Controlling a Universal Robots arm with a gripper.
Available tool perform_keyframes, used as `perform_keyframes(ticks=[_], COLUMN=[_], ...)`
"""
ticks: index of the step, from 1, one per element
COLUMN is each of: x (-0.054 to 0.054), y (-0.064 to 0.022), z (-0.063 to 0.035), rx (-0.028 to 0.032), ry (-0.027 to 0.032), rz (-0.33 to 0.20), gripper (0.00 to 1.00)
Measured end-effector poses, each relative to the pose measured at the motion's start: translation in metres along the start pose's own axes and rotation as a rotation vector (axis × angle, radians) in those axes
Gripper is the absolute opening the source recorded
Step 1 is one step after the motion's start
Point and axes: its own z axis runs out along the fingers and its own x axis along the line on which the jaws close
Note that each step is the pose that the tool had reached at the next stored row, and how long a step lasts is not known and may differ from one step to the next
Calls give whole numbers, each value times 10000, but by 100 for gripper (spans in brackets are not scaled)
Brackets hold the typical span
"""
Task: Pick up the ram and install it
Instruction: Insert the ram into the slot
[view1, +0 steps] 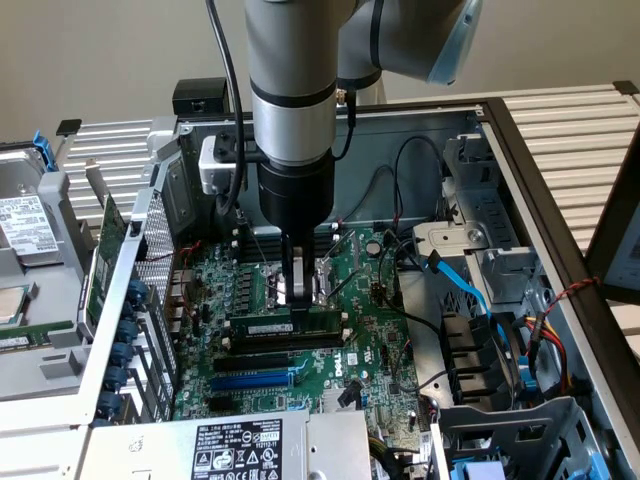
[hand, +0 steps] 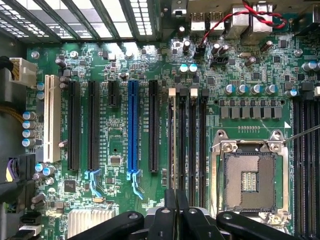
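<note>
The ram, a long green stick with black chips and a white label, stands on edge in a black slot on the motherboard inside the open computer case. My gripper comes straight down onto the middle of its top edge, fingers pressed together on it. In the wrist view the ram shows edge-on as a thin line running out from between the shut fingertips of my gripper, in the first of several parallel memory slots.
Long black slots and a blue slot lie beside the ram, on its side away from the open CPU socket. Blue and black cables hang at the exterior view's right. A labelled power supply borders the front.
</note>
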Motion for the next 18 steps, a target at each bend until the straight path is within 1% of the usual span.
perform_keyframes(ticks=[18], x=[2], y=[8], z=[23], rx=[-1], ry=[1], rz=[0], gripper=[12])
